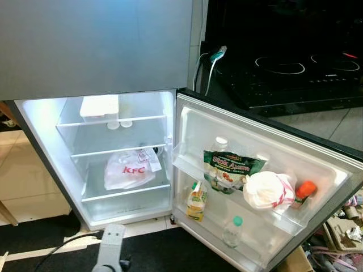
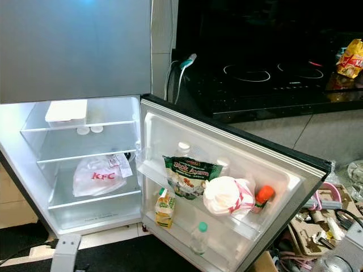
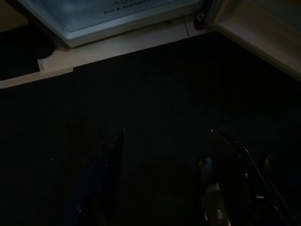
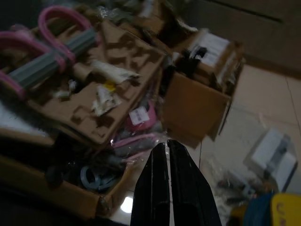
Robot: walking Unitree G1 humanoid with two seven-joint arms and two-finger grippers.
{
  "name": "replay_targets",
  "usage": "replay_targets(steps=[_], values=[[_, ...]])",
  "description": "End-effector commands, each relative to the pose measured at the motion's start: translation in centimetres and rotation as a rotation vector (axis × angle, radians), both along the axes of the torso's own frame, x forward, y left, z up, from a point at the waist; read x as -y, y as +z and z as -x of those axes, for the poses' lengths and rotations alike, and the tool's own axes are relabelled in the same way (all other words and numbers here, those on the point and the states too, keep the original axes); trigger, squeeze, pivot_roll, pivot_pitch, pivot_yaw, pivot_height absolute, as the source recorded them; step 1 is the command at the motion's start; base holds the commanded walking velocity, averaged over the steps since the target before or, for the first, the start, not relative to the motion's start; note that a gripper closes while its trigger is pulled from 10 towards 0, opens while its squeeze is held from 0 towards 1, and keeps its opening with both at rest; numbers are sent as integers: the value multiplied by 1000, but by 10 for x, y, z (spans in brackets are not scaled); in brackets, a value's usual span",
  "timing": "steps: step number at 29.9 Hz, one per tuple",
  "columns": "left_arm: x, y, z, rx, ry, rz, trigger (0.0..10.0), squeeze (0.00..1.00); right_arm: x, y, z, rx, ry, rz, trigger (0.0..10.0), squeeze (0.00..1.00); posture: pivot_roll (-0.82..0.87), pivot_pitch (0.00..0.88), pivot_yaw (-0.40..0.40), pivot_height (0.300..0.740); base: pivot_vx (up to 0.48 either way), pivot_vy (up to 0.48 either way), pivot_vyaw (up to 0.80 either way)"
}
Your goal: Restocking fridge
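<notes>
while the fridge stands with its lower door swung wide open, both arms hang low. left gripper hovers over dark floor mat just in front of the fridge base, fingers spread wide, holding nothing. right gripper hangs over a cardboard box of clutter on the floor right of the fridge, fingers pressed together, empty.

inside: white lidded container on top glass shelf, kfc bag on the lower shelf. door's upper rack holds a green snack pouch in front of a clear bottle, white tied plastic bag beside it, then an orange-capped bottle. lower rack: yellow juice carton and green-capped bottle. black induction cooktop on the counter above the door.
</notes>
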State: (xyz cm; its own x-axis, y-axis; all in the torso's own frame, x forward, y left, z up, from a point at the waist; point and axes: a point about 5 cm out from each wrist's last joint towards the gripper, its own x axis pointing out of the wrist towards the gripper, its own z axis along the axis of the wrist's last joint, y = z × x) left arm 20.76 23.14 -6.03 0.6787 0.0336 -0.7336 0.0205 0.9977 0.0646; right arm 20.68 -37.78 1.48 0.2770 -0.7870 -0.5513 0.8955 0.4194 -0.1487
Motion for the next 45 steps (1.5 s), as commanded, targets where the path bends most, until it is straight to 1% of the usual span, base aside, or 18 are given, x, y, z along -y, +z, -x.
replay_targets(steps=[1, 2, 3, 4, 7, 8, 9, 10, 11, 13, 19, 21, 32, 36, 41, 43, 44, 45], values=[[-1, -4, 8, -19, 16, 10, 10000, 0, 10, 10, 0, 71, -71, 24, 902, 0, -3, 0, -53, 738, 0, 0, 0], [-1, -4, 8, -19, 16, 10, 10000, 0, 10, 10, 0, 71, -71, 24, 902, 0, -3, 0, -53, 738, 0, 0, 0], [2, -5, 8, -16, 18, 12, 10000, 0, 14, 16, -3, 118, -112, 32, 3451, 0, -2, 0, -49, 738, 0, 0, 0], [3, -5, 8, -12, 20, 15, 10000, 0, 16, 24, -8, 185, -151, 26, 4471, 0, -2, 0, -49, 738, 0, 0, 0], [5, -6, 9, -10, 21, 18, 10000, 0, 18, 29, -12, 241, -176, 17, 5098, 0, -2, 0, -49, 738, 0, 0, 0], [6, -7, 12, -6, 25, 27, 10000, 0, 18, 36, -21, 316, -157, -7, 6824, 0, -2, 0, -48, 738, 0, 0, 0], [6, -8, 14, 0, 29, 39, 10000, 0, 15, 42, -32, 379, -95, -30, 7882, 0, -2, 0, -48, 738, 0, 0, 0], [6, -8, 14, 0, 29, 39, 10000, 0, 15, 42, -32, 379, -95, -30, 7882, 0, -2, 0, -48, 738, 0, 0, 0], [5, -9, 16, 2, 32, 48, 10000, 0, 11, 45, -40, 421, -30, -52, 9373, 0, -2, 0, -48, 738, 0, 0, 0], [4, -9, 18, 3, 31, 56, 10000, 0, 4, 47, -49, 461, 64, -81, 10000, 0, -2, 0, -48, 738, 0, 0, 0], [2, -8, 17, -1, 23, 57, 10000, 0, -14, 38, -59, 471, 237, -139, 10000, 0, -2, 0, -48, 738, 0, 0, 0], [3, -8, 17, -1, 21, 57, 10000, 0, -27, 31, -63, 483, 346, -180, 10000, 0, -2, 0, -48, 738, 0, 0, 0], [22, -11, 14, 1, 7, 69, 10000, 0, -48, 19, -64, 543, 532, -280, 10000, 0, -3, 0, -51, 738, 0, 0, 0], [13, -6, 8, 9, 13, 65, 10000, 0, -57, 17, -65, 585, 626, -330, 10000, 0, -4, 0, -51, 738, 0, 0, 0], [1, -5, 13, 10, 21, 59, 10000, 0, -62, 15, -64, 593, 683, -346, 10000, 0, -4, 0, -51, 738, 0, 0, 0], [-6, -4, 14, 12, 25, 57, 10000, 0, -63, 14, -64, 614, 694, -360, 3216, 0, -4, 0, -51, 738, 0, 0, 0], [-7, -4, 14, 12, 27, 56, 10000, 0, -64, 14, -64, 630, 705, -370, 2235, 0, -4, 0, -51, 738, 0, 0, 0], [-8, -4, 14, 13, 27, 57, 10000, 0, -67, 15, -64, 661, 730, -391, 0, 0, -6, 0, -52, 738, 0, 0, 0]])
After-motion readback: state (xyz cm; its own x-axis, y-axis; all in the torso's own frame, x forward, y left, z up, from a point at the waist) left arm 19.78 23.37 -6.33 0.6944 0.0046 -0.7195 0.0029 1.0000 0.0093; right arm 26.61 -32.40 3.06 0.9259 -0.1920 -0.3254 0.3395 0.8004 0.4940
